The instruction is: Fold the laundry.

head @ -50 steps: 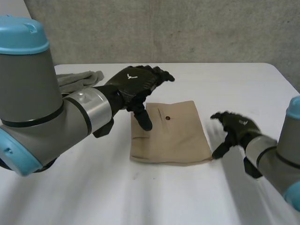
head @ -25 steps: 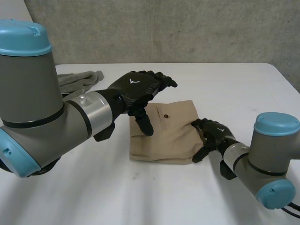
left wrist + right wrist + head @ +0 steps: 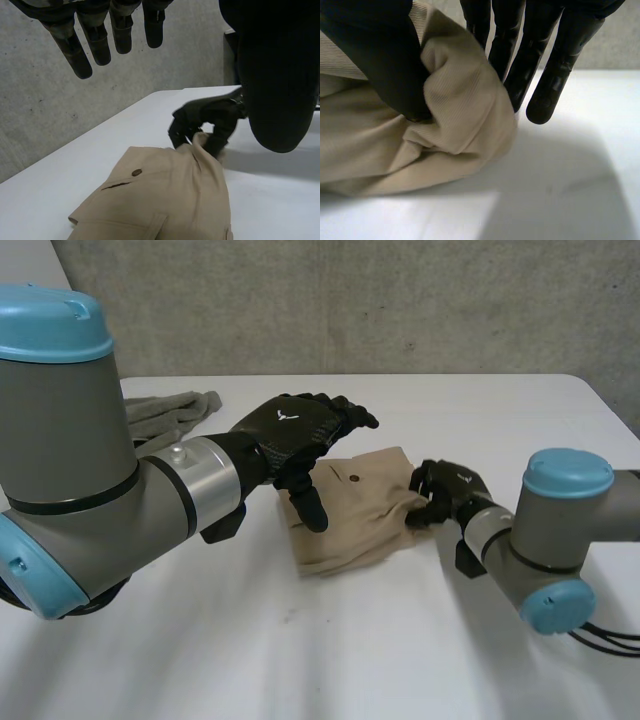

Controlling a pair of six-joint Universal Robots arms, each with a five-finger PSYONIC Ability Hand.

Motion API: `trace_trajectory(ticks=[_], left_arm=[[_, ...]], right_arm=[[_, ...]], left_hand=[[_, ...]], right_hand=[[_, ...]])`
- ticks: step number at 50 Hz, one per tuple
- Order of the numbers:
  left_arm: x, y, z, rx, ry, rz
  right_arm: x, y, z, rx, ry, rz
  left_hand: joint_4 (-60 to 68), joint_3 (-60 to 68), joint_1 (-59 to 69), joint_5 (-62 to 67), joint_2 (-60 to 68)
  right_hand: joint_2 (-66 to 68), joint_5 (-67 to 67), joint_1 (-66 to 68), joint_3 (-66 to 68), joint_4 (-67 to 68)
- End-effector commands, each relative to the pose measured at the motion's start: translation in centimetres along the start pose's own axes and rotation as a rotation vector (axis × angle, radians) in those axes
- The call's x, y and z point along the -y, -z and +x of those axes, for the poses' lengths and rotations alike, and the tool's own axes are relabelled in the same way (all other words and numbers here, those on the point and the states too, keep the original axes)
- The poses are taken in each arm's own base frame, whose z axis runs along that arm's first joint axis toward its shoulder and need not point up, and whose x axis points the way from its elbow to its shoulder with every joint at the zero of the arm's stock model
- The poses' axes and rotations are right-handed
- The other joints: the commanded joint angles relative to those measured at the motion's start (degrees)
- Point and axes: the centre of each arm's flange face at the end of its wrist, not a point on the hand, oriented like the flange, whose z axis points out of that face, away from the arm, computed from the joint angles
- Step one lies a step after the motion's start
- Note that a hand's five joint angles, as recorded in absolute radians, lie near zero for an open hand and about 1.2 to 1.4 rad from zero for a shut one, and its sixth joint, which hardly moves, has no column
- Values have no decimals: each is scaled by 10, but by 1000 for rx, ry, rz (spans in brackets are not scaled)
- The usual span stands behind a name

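A: Entry one: tan garment. Location?
B: Middle of the white worktop, between the two hands. One second back: flat, a neat rectangle. Now: right edge gathered and raised, near right corner drawn inward.
A: Entry two: right hand.
B: One second back: off the cloth, spread, beside that corner. Now: at the right edge, thumb and fingers pinching a bunch of the fabric.
A: Meaning for the task?
B: By my reading, the grasp is secured and a fold toward the left is beginning. Nothing is laid over yet.
A: Entry three: left hand.
B: Above the garment's left part, fingers straight, holding nothing. Position barely altered.
A: Edges and room?
B: Bare worktop lies in front and to the right of the garment, with the worktop's edges well off. Grey cloth lies well apart, far left. The left hand hangs over the likely path of the fold.
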Motion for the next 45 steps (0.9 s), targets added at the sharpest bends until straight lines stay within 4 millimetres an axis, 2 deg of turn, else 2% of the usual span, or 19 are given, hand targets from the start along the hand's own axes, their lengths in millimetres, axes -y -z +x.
trace_trajectory(ticks=[1,5,6,7,11,15,17,18,21,22,30,34,41,42,43,44,45], left_arm=[[0,0,-1,2,2,1],[-1,-1,-1,2,2,0],[-1,-1,-1,2,2,0],[-1,-1,-1,2,3,-2],[-3,-2,-1,2,4,-4],[-4,-3,-1,0,9,-9],[-4,-3,-1,0,16,-6],[-4,-3,-1,0,20,-7],[-5,-4,-1,0,25,-6],[-5,-4,-1,0,25,-4],[-8,-7,-2,0,28,-9],[-11,-9,-2,0,31,-17],[-17,-12,-3,-1,53,-32],[-17,-13,-3,-1,55,-33],[-18,-13,-3,0,58,-36],[-18,-13,-3,0,59,-38],[-18,-13,-3,0,58,-36]], right_arm=[[20,-28,1,11,29,70],[43,-49,17,-21,65,142],[48,-53,26,-43,67,155],[57,-62,44,-90,68,179],[77,-77,82,-191,72,208],[89,-92,110,-271,82,241],[94,-94,128,-317,76,252],[101,-95,152,-378,68,274],[113,-91,194,-478,61,311],[120,-88,214,-528,70,343],[136,-72,276,-692,155,403],[135,-68,289,-719,189,399],[127,-71,292,-688,260,348],[124,-72,291,-681,280,320],[122,-71,290,-677,291,298],[120,-71,289,-672,301,272],[118,-70,287,-666,312,243]], left_hand=[[11,6,17,3,10],[11,6,17,3,10],[11,6,17,3,10],[11,6,17,3,10],[11,6,17,3,10],[11,6,17,3,10],[13,8,19,4,12],[13,8,19,4,12],[13,8,19,4,12],[13,8,19,4,12],[16,11,22,8,15],[16,11,22,8,15],[16,11,22,8,15],[16,11,22,8,15],[15,10,21,6,14],[15,10,21,6,14],[13,8,19,4,12]], right_hand=[[136,187,294,128,120],[136,187,294,128,120],[136,187,294,128,120],[136,187,294,128,120],[136,187,294,128,120],[136,187,294,128,120],[136,187,294,128,120],[136,187,294,128,120],[136,187,294,128,120],[136,187,294,128,120],[136,187,294,128,120],[136,187,294,128,120],[136,187,294,128,120],[111,163,270,104,95],[-91,-39,68,-98,-106],[-377,-325,-219,-385,-393],[-564,-513,-406,-572,-580]])
